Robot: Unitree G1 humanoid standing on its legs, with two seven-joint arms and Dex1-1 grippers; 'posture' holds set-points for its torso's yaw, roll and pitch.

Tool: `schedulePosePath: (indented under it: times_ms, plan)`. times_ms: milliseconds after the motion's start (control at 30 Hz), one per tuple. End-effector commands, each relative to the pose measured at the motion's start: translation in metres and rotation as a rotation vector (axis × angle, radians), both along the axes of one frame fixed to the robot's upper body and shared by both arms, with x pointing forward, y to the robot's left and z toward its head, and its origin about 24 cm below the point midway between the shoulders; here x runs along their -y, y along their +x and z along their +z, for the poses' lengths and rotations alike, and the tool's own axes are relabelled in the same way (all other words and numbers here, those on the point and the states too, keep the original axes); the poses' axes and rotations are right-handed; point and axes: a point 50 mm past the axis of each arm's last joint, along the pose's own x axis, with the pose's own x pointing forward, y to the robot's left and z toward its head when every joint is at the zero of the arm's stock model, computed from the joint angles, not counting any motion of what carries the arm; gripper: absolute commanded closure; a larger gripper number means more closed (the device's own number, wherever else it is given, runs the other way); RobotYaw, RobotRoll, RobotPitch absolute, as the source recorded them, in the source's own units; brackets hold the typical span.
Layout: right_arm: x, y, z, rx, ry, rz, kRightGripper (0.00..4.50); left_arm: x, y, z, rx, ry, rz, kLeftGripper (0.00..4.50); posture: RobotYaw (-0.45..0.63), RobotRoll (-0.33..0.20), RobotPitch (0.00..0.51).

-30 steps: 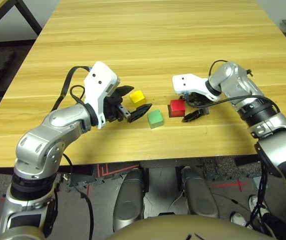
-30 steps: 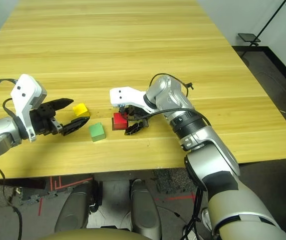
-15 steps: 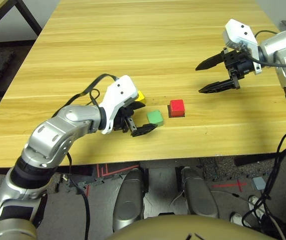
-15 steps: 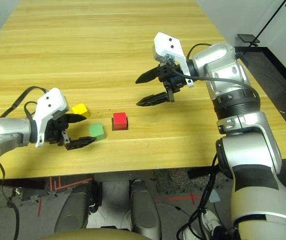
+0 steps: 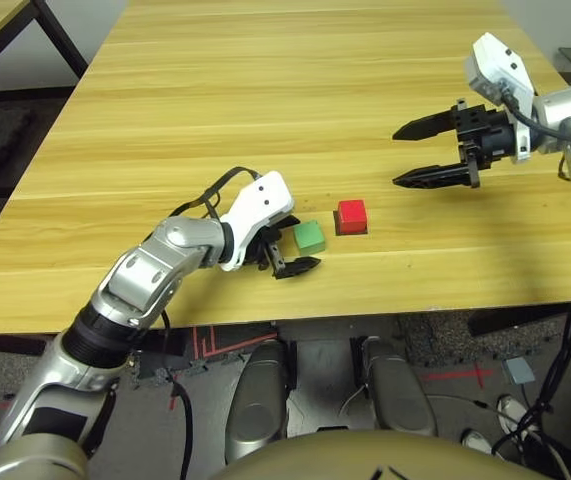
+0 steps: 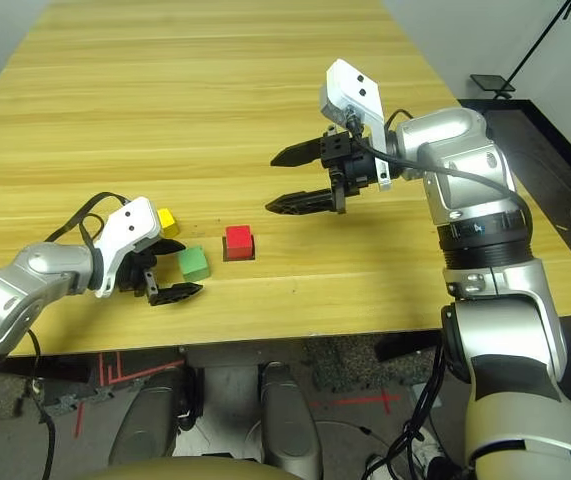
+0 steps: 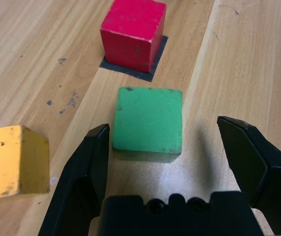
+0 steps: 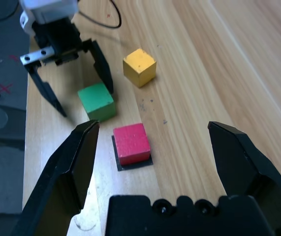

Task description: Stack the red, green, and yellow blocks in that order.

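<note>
I see the wooden desk (image 5: 265, 90) carrying everything. My right tool (image 5: 427, 152) hangs above the desk, well apart from the blocks, its two black fingers spread wide with nothing between them. My left tool (image 7: 174, 162) sits low at the near edge, fingers apart on either side of the green block (image 7: 149, 118) without touching it. The red block (image 7: 133, 33) rests on a flat black patch (image 7: 152, 69) just beyond the green one. The yellow block (image 7: 13, 161) lies beside the left tool's outer finger, near the green block.
</note>
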Motion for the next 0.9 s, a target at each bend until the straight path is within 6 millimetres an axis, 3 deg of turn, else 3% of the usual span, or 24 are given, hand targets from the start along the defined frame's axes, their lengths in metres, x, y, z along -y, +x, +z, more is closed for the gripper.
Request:
schedulePosePath:
  times_ms: [33,167,200,400,533,900]
  plan:
    - [0.006,-0.002,0.001,0.009,0.018,-0.022,0.0,0.001,0.001,-0.004,0.016,-0.001,0.028,1.01,0.28,-0.121,0.094]
    - [0.02,-0.004,-0.004,-0.004,0.03,-0.031,0.0,0.003,0.004,0.004,0.067,-0.012,0.041,2.38,0.29,-0.112,0.093]
    - [0.026,-0.005,-0.007,-0.018,0.041,-0.034,0.0,0.004,0.007,0.009,0.089,-0.018,0.042,2.53,0.29,-0.109,0.093]
    - [0.053,-0.011,-0.018,-0.067,0.05,-0.052,0.0,0.004,0.017,0.042,0.153,-0.038,0.011,2.52,0.29,-0.097,0.09]
    - [0.059,-0.014,-0.023,-0.079,0.055,-0.077,0.0,0.011,0.027,0.06,0.168,-0.072,-0.034,2.52,0.27,-0.088,0.089]
    - [0.054,-0.024,-0.032,-0.11,0.075,-0.087,0.0,0.043,0.056,0.06,0.097,-0.065,-0.231,2.52,0.22,-0.081,0.094]
